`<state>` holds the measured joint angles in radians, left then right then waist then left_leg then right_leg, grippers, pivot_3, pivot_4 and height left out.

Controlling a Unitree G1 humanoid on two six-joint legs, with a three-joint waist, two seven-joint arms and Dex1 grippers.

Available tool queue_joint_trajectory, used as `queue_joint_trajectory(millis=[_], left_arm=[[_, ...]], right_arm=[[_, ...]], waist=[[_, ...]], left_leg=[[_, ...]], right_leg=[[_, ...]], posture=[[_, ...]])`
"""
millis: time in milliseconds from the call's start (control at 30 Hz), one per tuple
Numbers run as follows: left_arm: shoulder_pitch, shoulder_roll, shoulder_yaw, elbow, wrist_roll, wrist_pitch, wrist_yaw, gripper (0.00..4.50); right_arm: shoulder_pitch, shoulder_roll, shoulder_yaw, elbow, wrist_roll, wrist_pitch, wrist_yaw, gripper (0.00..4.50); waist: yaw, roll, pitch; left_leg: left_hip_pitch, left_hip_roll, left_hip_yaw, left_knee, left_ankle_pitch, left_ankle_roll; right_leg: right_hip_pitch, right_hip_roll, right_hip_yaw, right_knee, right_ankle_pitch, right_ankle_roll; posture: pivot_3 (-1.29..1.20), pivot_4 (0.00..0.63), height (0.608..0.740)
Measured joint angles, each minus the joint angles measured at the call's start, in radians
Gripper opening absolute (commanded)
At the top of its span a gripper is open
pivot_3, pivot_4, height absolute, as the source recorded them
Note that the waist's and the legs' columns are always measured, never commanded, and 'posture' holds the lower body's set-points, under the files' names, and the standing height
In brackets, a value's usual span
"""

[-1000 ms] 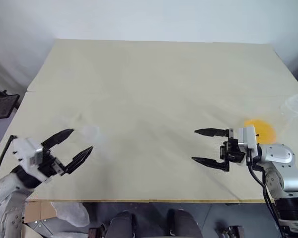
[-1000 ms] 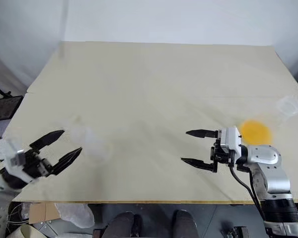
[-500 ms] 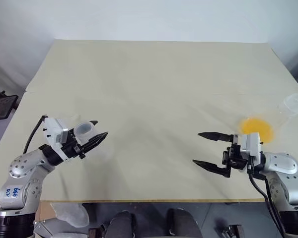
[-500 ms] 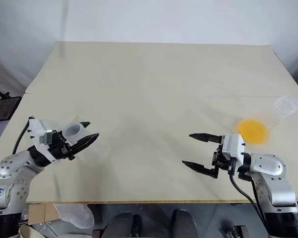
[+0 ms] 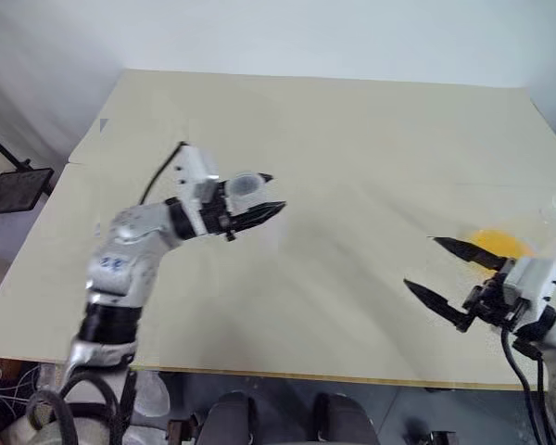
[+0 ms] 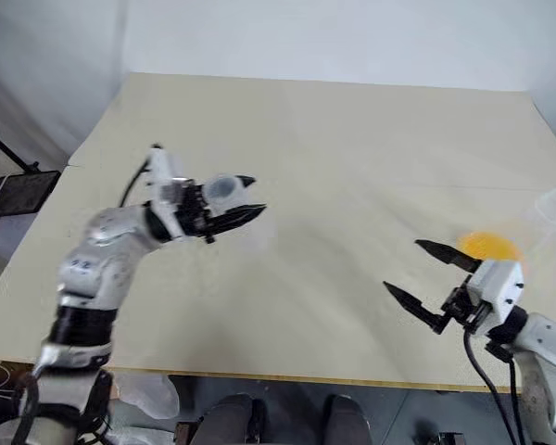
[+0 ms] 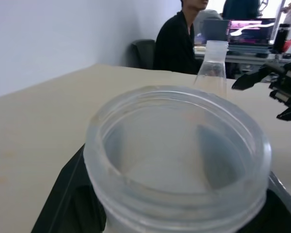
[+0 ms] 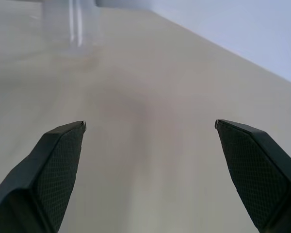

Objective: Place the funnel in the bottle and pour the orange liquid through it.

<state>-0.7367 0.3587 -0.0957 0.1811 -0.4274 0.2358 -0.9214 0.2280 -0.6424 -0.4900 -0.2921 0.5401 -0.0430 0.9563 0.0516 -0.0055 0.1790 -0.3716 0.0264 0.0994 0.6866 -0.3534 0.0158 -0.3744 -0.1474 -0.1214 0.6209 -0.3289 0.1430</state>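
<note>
Frosted plastic fills the left pincer: it grips the bottle by its neck, raised above the left-centre of the beige tabletop. At the near right, the right pincer hangs released, its black fingers spread wide with nothing between them. Just beyond it, the orange liquid sits at the right edge in a clear flask.
</note>
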Motion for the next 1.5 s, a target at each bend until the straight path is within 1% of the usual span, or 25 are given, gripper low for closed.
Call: queue_joint_trajectory(millis=[100, 167, 267, 367, 433, 500, 533, 567, 633, 667, 767, 867, 1067, 1200, 1300, 1333, 1433, 1500], left_arm=[[-0.152, -0.126, -0.086, 0.304, 0.126, -0.184, -0.038, 2.37], [-0.226, -0.192, -0.109, 0.484, 0.192, -0.31, -0.042, 2.37], [-0.291, -0.253, -0.109, 0.646, 0.226, -0.431, -0.066, 2.37], [-0.338, -0.303, -0.109, 0.748, 0.26, -0.5, -0.071, 2.37], [-0.363, -0.324, -0.109, 0.804, 0.286, -0.54, -0.068, 2.37], [-0.375, -0.33, -0.104, 0.828, 0.299, -0.559, -0.069, 3.08], [-0.379, -0.335, -0.094, 0.843, 0.3, -0.56, -0.069, 3.29], [-0.379, -0.338, -0.084, 0.852, 0.301, -0.558, -0.076, 3.6], [-0.379, -0.339, -0.073, 0.856, 0.3, -0.553, -0.094, 4.26], [-0.379, -0.339, -0.066, 0.855, 0.297, -0.549, -0.108, 4.48], [-0.376, -0.329, -0.037, 0.843, 0.271, -0.524, -0.18, 4.48], [-0.366, -0.292, -0.022, 0.801, 0.259, -0.509, -0.25, 4.48], [-0.313, -0.198, 0.034, 0.716, 0.237, -0.474, -0.274, 4.48], [-0.24, -0.096, 0.09, 0.582, 0.192, -0.439, -0.288, 4.48], [-0.137, 0.013, 0.126, 0.448, 0.184, -0.398, -0.268, 4.48], [-0.117, 0.028, 0.134, 0.427, 0.181, -0.388, -0.262, 4.48], [0.0, 0.091, 0.175, 0.289, 0.152, -0.333, -0.228, 4.48], [0.125, 0.135, 0.253, 0.145, 0.119, -0.302, -0.165, 4.48]], right_arm=[[0.109, 0.061, -0.093, -0.07, 0.0, -0.002, -0.075, 4.5], [0.17, 0.104, -0.133, -0.137, 0.0, -0.003, -0.123, 4.5], [0.229, 0.155, -0.148, -0.193, -0.004, -0.007, -0.17, 4.5], [0.28, 0.223, -0.14, -0.257, -0.014, -0.019, -0.213, 4.5], [0.307, 0.25, -0.134, -0.294, -0.023, -0.021, -0.236, 4.5], [0.317, 0.258, -0.121, -0.31, -0.025, -0.022, -0.249, 4.5], [0.319, 0.258, -0.112, -0.314, -0.025, -0.021, -0.253, 4.5], [0.321, 0.258, -0.104, -0.319, -0.025, -0.021, -0.255, 4.5], [0.323, 0.258, -0.104, -0.324, -0.024, -0.021, -0.258, 4.5], [0.322, 0.257, -0.103, -0.324, -0.024, -0.02, -0.258, 4.5], [0.296, 0.245, -0.095, -0.32, -0.022, -0.018, -0.257, 4.5], [0.247, 0.217, -0.065, -0.292, -0.02, -0.01, -0.251, 4.5], [0.165, 0.196, -0.021, -0.214, -0.013, 0.0, -0.235, 4.5], [0.1, 0.166, 0.017, -0.162, -0.013, 0.002, -0.204, 4.5], [0.039, 0.137, 0.056, -0.121, -0.012, 0.004, -0.175, 4.5], [0.031, 0.135, 0.062, -0.118, -0.012, 0.005, -0.167, 4.5], [-0.017, 0.109, 0.117, -0.109, -0.002, 0.024, -0.13, 4.5], [-0.084, 0.087, 0.177, -0.103, 0.006, 0.053, -0.096, 4.5]], waist=[[0.006, -0.001, 0.0], [-0.004, -0.001, 0.001], [-0.022, -0.001, 0.001], [-0.024, -0.001, 0.001], [-0.026, -0.001, 0.001], [-0.026, -0.001, 0.001], [-0.026, -0.001, 0.001], [-0.026, -0.001, 0.001], [-0.026, -0.001, 0.001], [-0.026, -0.001, 0.001], [-0.026, -0.001, 0.001], [-0.028, -0.001, 0.001], [-0.027, -0.001, 0.001], [-0.03, -0.001, 0.001], [-0.037, -0.001, 0.0], [-0.037, -0.001, 0.0], [-0.036, -0.001, 0.0], [-0.042, -0.001, 0.0]], left_leg=[[-0.001, 0.0, 0.001, -0.001, 0.0, 0.0], [-0.001, 0.0, 0.004, -0.003, 0.0, 0.0], [0.0, 0.001, 0.004, -0.003, 0.0, 0.0], [0.0, 0.001, 0.004, -0.003, 0.0, 0.001], [0.0, 0.001, 0.005, -0.003, 0.0, 0.001], [0.0, 0.001, 0.005, -0.002, 0.0, 0.001], [0.0, 0.001, 0.005, -0.002, 0.001, 0.001], [0.0, 0.001, 0.005, -0.002, 0.001, 0.001], [0.0, 0.001, 0.004, -0.002, 0.001, 0.001], [0.0, 0.001, 0.004, -0.002, 0.001, 0.001], [0.0, 0.001, 0.004, -0.002, 0.001, 0.001], [0.001, 0.001, 0.004, -0.002, 0.001, 0.001], [0.0, 0.001, 0.003, -0.002, 0.001, 0.001], [0.001, 0.001, -0.001, -0.001, 0.001, 0.001], [0.002, 0.002, -0.005, -0.001, 0.001, 0.001], [0.001, 0.002, -0.005, -0.001, 0.001, 0.001], [0.001, 0.002, -0.007, 0.0, 0.001, 0.001], [0.002, 0.003, -0.007, 0.0, 0.001, 0.001]], right_leg=[[0.0, 0.0, 0.0, -0.003, 0.0, 0.0], [-0.001, 0.0, 0.001, -0.004, 0.0, 0.0], [-0.002, 0.0, 0.001, -0.003, 0.0, 0.0], [-0.002, 0.0, 0.001, -0.003, 0.0, 0.0], [-0.002, 0.0, 0.002, -0.003, 0.0, 0.0], [-0.002, 0.0, 0.003, -0.003, 0.0, 0.0], [-0.002, 0.0, 0.003, -0.003, 0.0, 0.0], [-0.002, 0.0, 0.003, -0.003, 0.0, 0.0], [-0.002, 0.0, 0.003, -0.003, 0.0, 0.0], [-0.002, 0.0, 0.003, -0.003, 0.0, 0.0], [-0.002, 0.0, 0.002, -0.003, 0.0, 0.0], [-0.002, 0.0, 0.002, -0.001, 0.0, 0.0], [-0.002, 0.0, 0.002, 0.0, 0.0, 0.0], [-0.002, 0.0, 0.001, 0.001, 0.0, 0.0], [-0.002, 0.0, 0.001, 0.002, 0.0, 0.0], [-0.002, 0.0, 0.001, 0.002, 0.0, 0.0], [-0.002, 0.0, 0.001, 0.003, 0.0, 0.0], [-0.002, -0.001, 0.002, 0.003, 0.0, 0.0]], posture=[[0.0, 0.15, 0.74], [0.0, 0.15, 0.74], [0.0, 0.15, 0.74], [0.0, 0.15, 0.74], [0.0, 0.15, 0.74], [0.0, 0.15, 0.74], [0.0, 0.15, 0.74], [0.0, 0.15, 0.74], [0.0, 0.15, 0.74], [0.0, 0.15, 0.74], [0.0, 0.15, 0.74], [0.0, 0.15, 0.74], [0.0, 0.15, 0.74], [0.0, 0.15, 0.74], [0.0, 0.15, 0.74], [0.0, 0.15, 0.74], [0.0, 0.15, 0.74], [0.0, 0.15, 0.74]])
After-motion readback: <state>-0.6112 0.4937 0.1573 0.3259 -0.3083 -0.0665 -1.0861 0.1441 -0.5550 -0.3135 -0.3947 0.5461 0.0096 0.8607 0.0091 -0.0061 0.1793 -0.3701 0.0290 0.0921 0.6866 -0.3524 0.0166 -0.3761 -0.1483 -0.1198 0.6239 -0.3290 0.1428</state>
